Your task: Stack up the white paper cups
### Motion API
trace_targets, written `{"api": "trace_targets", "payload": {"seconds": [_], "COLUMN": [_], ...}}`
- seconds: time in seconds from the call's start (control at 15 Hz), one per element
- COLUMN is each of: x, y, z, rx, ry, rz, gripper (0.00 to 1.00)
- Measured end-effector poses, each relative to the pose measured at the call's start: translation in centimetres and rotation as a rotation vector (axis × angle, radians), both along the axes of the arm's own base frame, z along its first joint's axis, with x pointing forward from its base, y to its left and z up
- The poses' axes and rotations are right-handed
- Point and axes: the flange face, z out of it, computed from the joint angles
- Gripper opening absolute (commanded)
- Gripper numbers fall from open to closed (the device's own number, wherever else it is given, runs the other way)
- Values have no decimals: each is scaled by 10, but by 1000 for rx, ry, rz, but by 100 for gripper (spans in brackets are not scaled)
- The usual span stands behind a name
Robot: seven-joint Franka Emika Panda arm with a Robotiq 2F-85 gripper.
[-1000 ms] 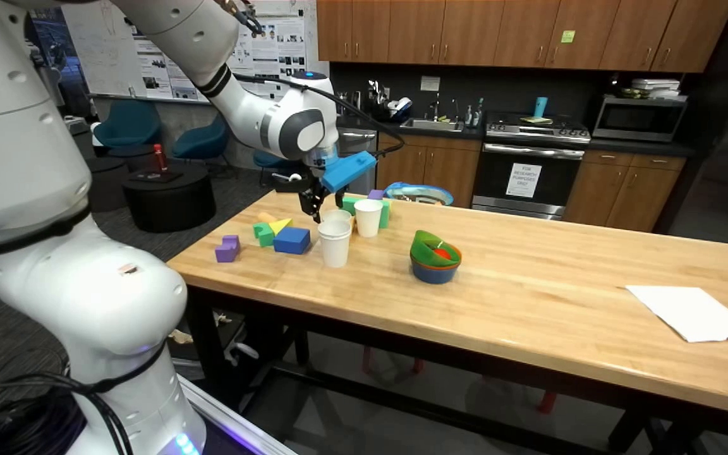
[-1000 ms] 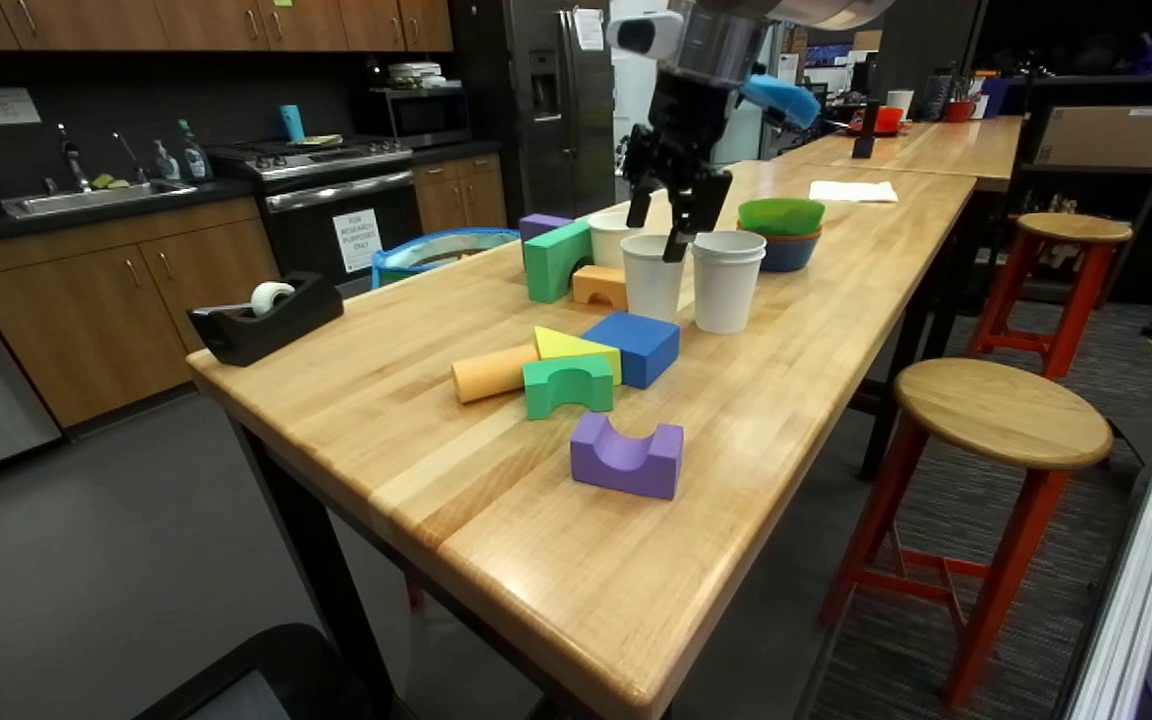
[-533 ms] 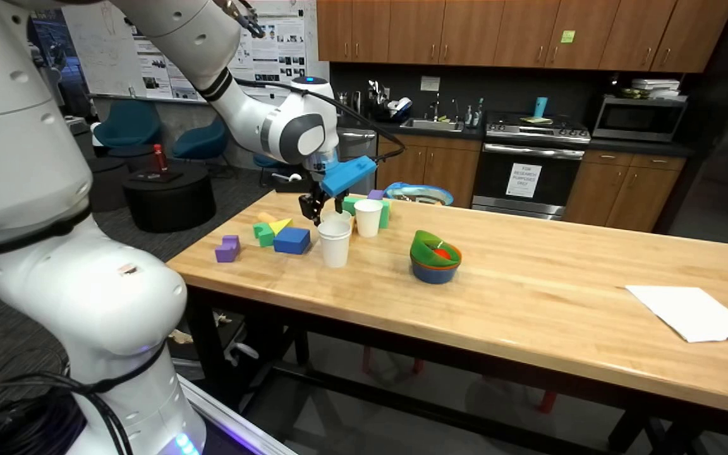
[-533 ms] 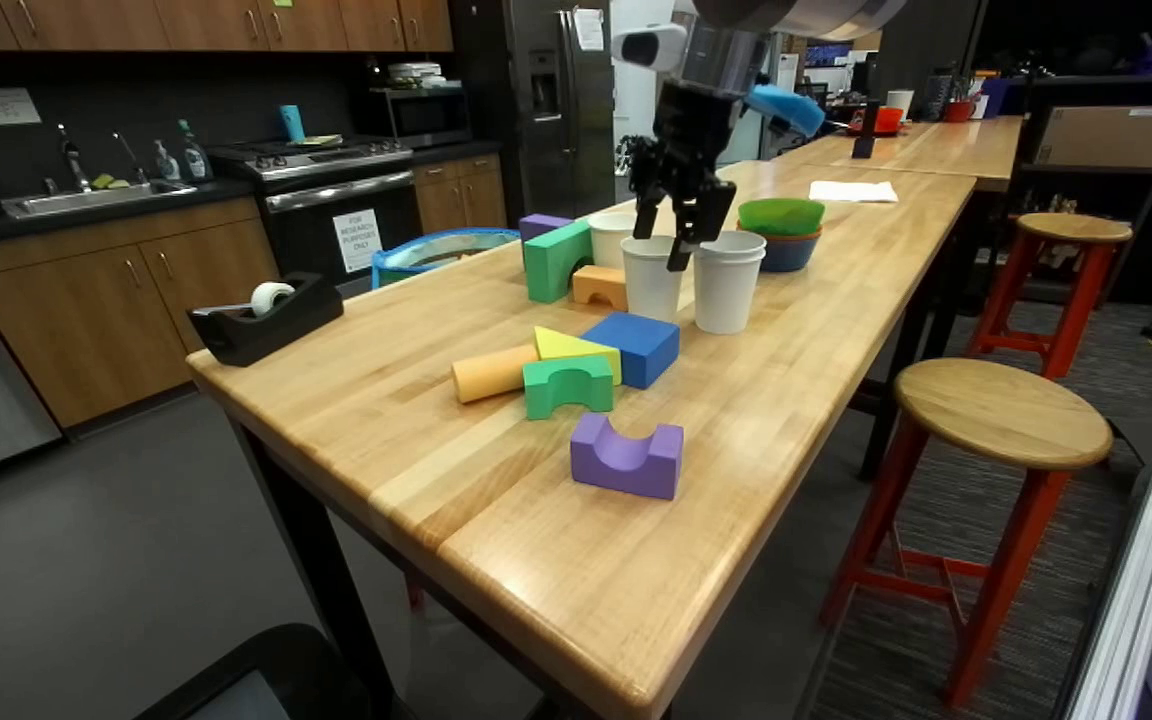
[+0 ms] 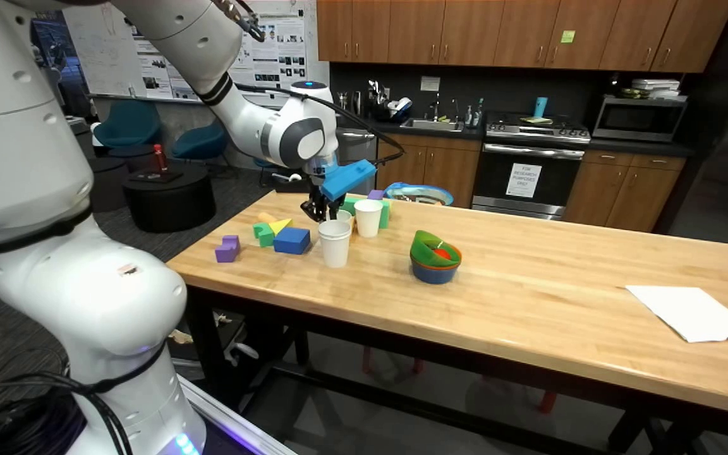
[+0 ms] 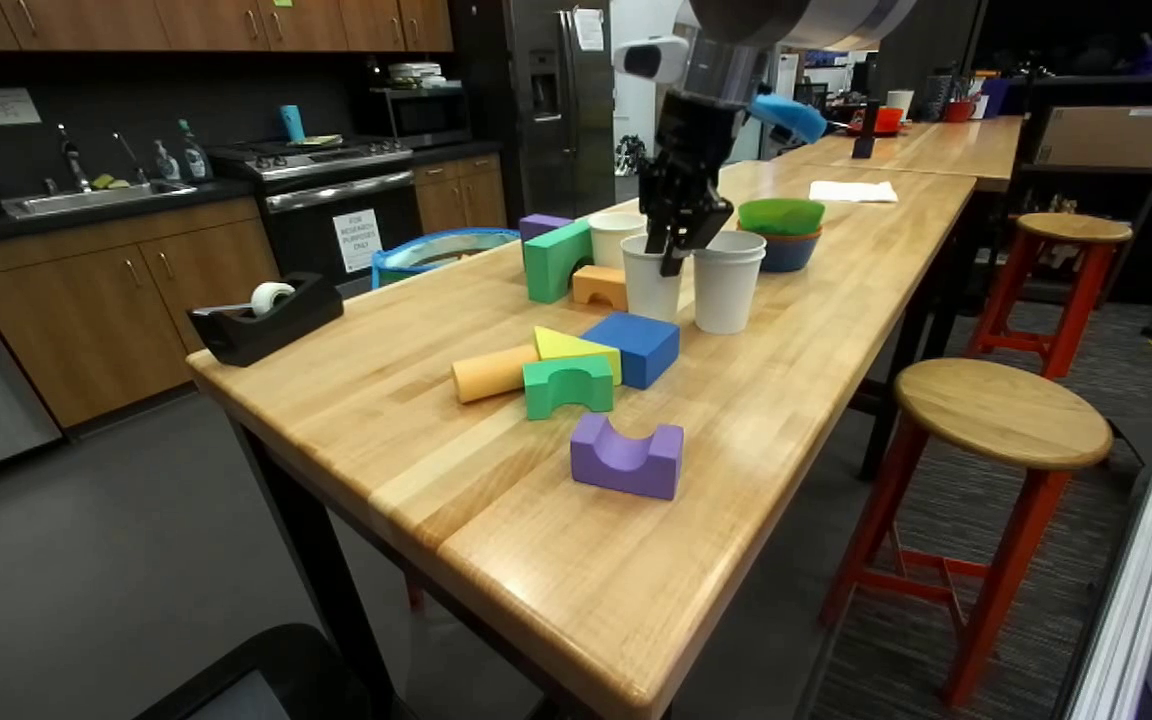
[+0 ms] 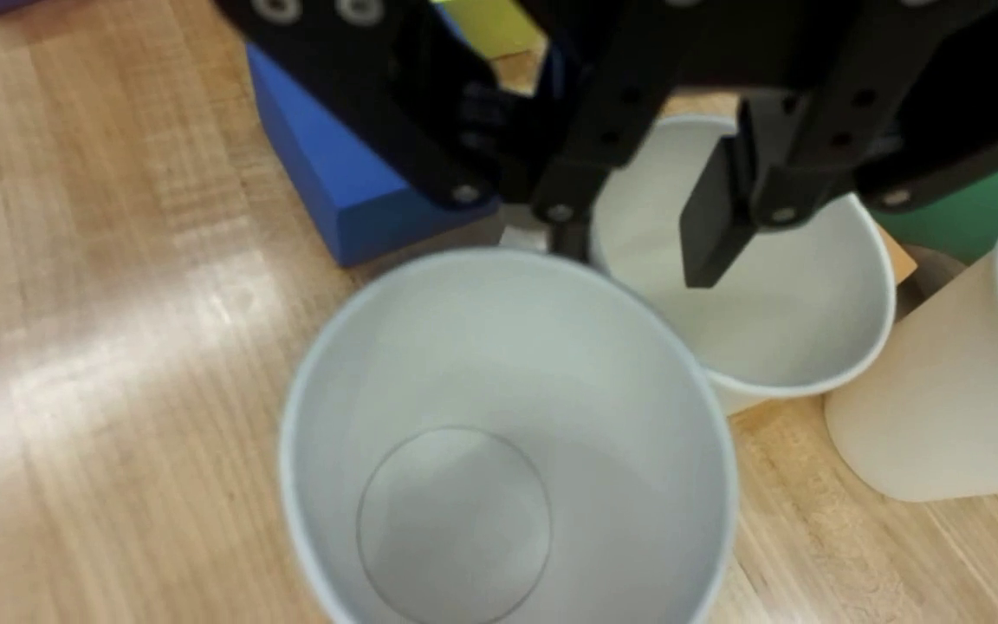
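White tapered paper cups [image 6: 724,292] stand between long edges of the wooden desk [image 6: 496,470]; the half-spread black claw [image 7: 638,245] straddles the middle cup's wall [image 7: 802,303], holding nothing.

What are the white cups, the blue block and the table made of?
White cups: probably paper, dull finish, with thin walls and rounded rims.
Blue block: smooth, matte, no grain showing; maybe foam or painted wood, I can't tell.
Table: seemingly wood, glossy: grain shows and light shines back.

white cups [image 6: 725,290], black tool [image 7: 642,238], blue block [image 6: 634,350], wood-grained table [image 5: 528,278]
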Motion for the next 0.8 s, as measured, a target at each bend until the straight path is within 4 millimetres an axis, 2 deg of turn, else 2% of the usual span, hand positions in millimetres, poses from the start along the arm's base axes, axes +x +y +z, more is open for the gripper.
{"api": "trace_targets", "payload": {"seconds": [0.07, 0.8], "x": [0, 0], "y": [-1, 2], "z": [-1, -1], "rx": [-4, -56], "ry": [2, 3], "rz": [1, 20], "gripper": [0, 1]}}
